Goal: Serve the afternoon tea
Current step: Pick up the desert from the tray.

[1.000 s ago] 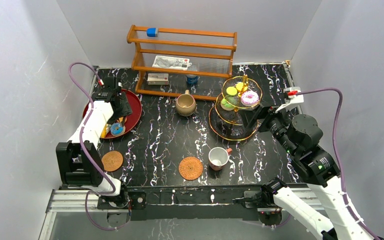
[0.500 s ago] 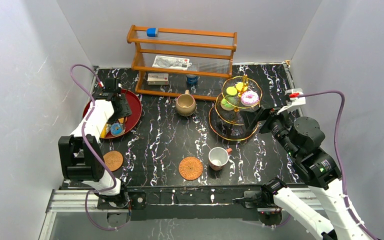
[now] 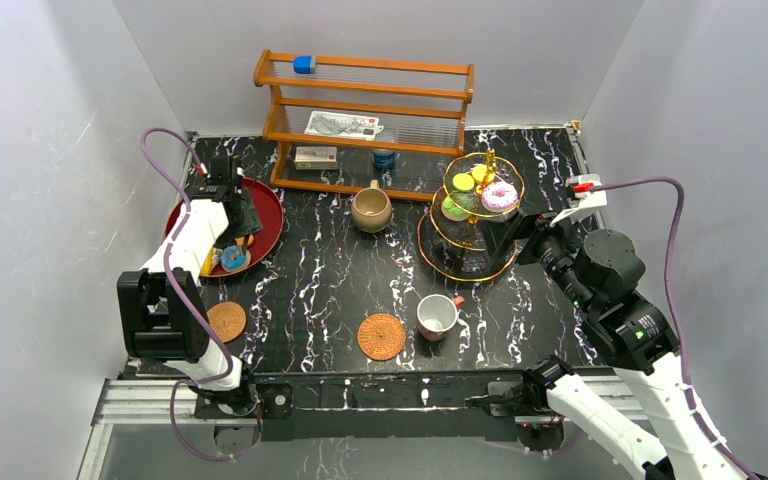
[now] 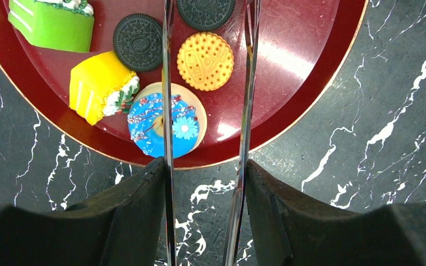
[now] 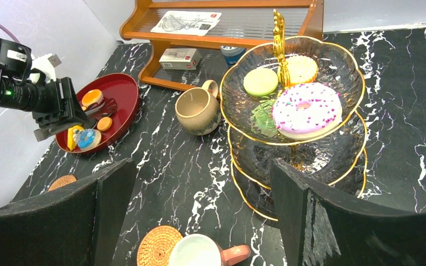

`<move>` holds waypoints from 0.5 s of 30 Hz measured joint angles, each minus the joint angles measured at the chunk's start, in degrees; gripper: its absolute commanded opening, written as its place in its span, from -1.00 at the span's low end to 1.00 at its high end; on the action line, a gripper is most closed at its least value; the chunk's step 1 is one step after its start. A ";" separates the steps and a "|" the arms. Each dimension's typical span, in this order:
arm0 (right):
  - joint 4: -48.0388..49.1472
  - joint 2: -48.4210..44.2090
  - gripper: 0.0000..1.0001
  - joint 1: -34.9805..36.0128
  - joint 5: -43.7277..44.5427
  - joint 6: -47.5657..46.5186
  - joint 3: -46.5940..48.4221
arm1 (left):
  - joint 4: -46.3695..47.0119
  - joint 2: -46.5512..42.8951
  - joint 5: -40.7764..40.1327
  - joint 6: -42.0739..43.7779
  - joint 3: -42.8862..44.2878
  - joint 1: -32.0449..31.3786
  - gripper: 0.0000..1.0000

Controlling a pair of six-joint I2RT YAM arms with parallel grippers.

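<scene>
Black marble tabletop [image 3: 340,285]: it carries all the things.
Round red tray [image 3: 272,212]: by the left edge, in the far half.
On the tray: a green cake slice [image 4: 50,25], a yellow cake slice [image 4: 97,86], a blue-iced doughnut [image 4: 147,124], a round yellow biscuit [image 4: 205,61] and two dark round cookies [image 4: 138,41].
Left claw [image 3: 242,225]: it is over the tray with its fingers partly spread. It pinches nothing. In its own camera the biscuit shows between the two fingers, and one finger crosses over the blue-iced doughnut.
Gold-rimmed glass stand with tiers [image 3: 458,270]: in the right half of the tabletop, upright, a bit nearer the far edge.
Top tier: a pink-iced doughnut with sprinkles [image 5: 307,110], a flat green round sweet [image 5: 260,81] and a yellow round sweet [image 5: 302,68]. Something green lies on the tier below, blurred through the glass.
Right claw [image 5: 199,166]: spread wide and holding nothing, near the right side of the stand and apart from it.
Tan round mug [image 3: 371,209]: upright near the middle, between the tray and the stand, just in front of the rack.
White cup with a red handle [image 3: 437,316]: upright, close to the near edge, right of the middle.
Round woven coaster [image 3: 381,336]: just beside the cup, on its left.
Second round woven coaster [image 3: 224,321]: toward the near left corner, with nothing on it.
Brown wooden rack [image 3: 365,100]: along the far edge, with small boxes and a can on its shelves.
</scene>
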 measured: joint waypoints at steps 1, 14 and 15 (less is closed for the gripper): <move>0.13 0.00 0.97 0.00 -0.04 0.09 0.00 | 0.07 0.00 -0.04 0.00 -0.09 0.00 -0.01; 0.92 0.61 0.97 0.00 -0.68 0.11 0.00 | 0.48 0.26 1.18 0.02 -1.44 1.73 -0.19; 0.92 0.66 0.97 0.00 -0.79 0.13 0.00 | 0.48 0.35 1.53 0.02 -1.44 1.75 -0.21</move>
